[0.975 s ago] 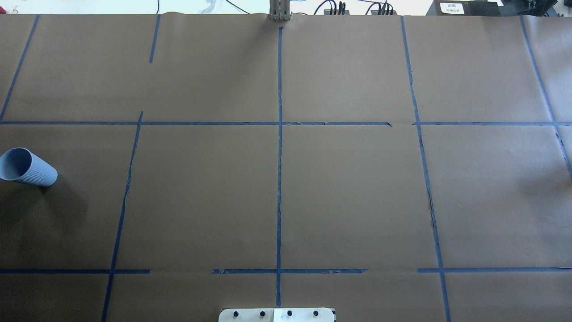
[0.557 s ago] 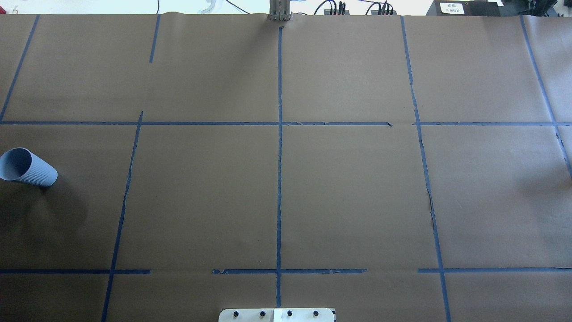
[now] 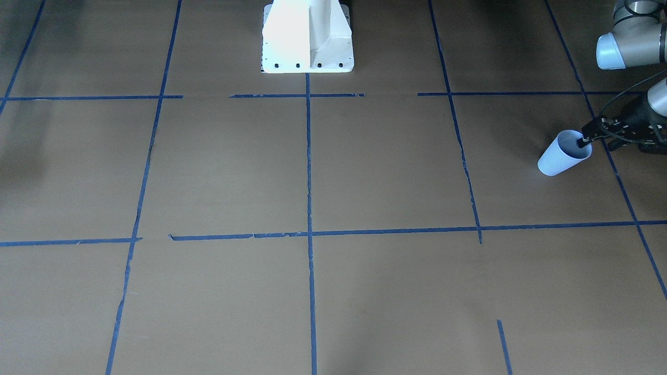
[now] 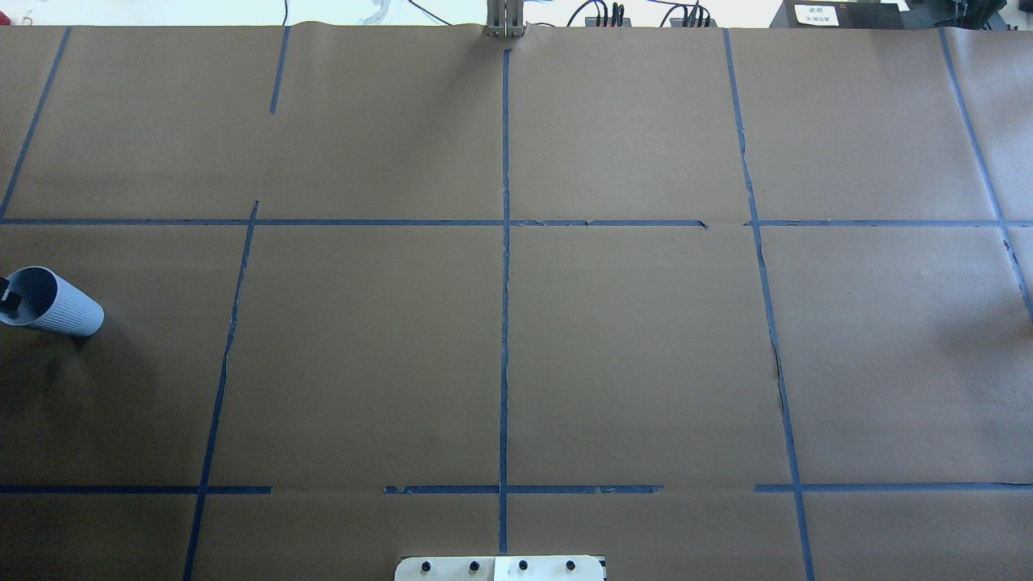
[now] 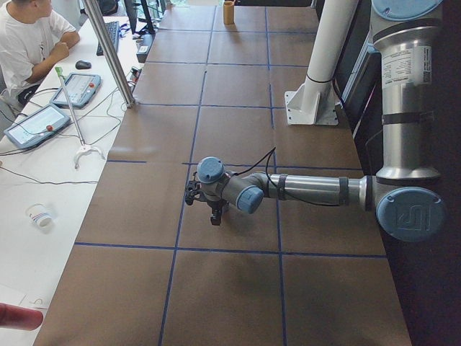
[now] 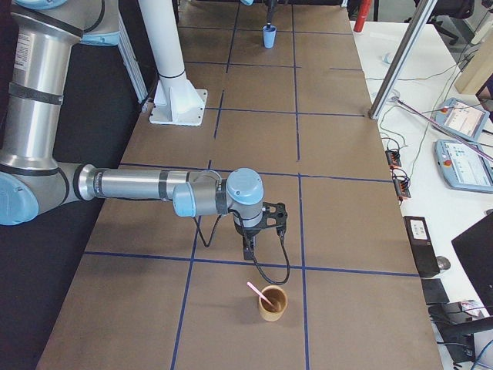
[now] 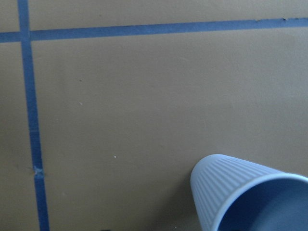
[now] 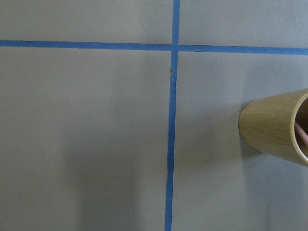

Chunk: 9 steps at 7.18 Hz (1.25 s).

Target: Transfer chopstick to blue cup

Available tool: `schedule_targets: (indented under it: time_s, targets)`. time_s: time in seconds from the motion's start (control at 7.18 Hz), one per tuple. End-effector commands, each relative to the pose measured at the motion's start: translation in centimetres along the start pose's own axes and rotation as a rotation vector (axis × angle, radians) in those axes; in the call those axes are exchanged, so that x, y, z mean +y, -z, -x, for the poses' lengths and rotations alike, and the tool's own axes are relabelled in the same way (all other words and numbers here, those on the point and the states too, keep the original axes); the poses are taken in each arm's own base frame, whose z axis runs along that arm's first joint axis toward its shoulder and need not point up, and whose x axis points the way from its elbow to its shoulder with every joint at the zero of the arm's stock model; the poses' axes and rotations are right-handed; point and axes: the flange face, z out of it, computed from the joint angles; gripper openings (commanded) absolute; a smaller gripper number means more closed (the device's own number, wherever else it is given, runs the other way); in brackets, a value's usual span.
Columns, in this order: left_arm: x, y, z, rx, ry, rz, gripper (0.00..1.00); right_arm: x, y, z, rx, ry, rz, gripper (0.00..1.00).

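Left gripper (image 3: 586, 138) new at blue cup (image 3: 560, 159), one finger over rim (absent moment ago); mostly open; closing or not, cannot tell. Probably grasping cup. Right gripper (image 6: 249, 248) far end of table from blue cup; open. Tan cup (image 6: 271, 302) there holds chopstick (image 6: 256, 290); transfer not begun.

readable text: none | arm label (image 5: 403, 66): blurred | box label (image 4: 815, 14): blurred

Ribbed pale blue cup (image 3: 560, 159), pink chopstick (image 6: 256, 290), tan wooden cup (image 6: 272, 305), brown table (image 4: 629, 347) gridded with dark-blue tape (image 4: 505, 323).
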Motion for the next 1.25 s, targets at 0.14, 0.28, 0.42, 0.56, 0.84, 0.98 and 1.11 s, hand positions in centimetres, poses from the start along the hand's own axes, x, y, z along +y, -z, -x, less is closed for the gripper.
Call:
schedule_targets:
  time_s: [0.14, 0.28, 0.42, 0.56, 0.84, 0.98, 1.11]
  targets:
    - [-0.5, -1.1, -2.2, 0.079, -0.016, 0.057, 0.04, 0.0, -0.1, 0.1, -0.006, -0.001, 0.003, 1.0]
    - [-1.1, -0.6, -3.7, 0.112, 0.008, 0.058, 0.0, 0.0, -0.1, 0.1, -0.012, 0.001, 0.003, 1.0]
    - [-3.2, 1.0, -7.1, 0.18, 0.057, 0.047, 0.0, -0.1, 0.0, 0.2, -0.017, 0.002, 0.002, 1.0]
    - [-7.2, 3.4, -14.4, 0.265, 0.105, 0.019, 0.0, -0.1, 0.0, 0.2, -0.018, 0.0, 0.003, 1.0]
    - [-8.6, 4.0, -33.4, 0.356, 0.25, 0.075, 0.0, 0.0, -0.1, 0.3, -0.03, 0.001, 0.005, 1.0]
    - [-8.1, 2.7, -40.3, 0.349, 0.267, 0.018, 0.0, 0.0, -0.1, 0.3, -0.031, 0.002, 0.005, 1.0]
    - [-5.4, -1.1, -49.4, 0.298, 0.232, -0.026, 0.0, -0.2, -0.1, 0.7, -0.03, 0.018, -0.001, 1.0]
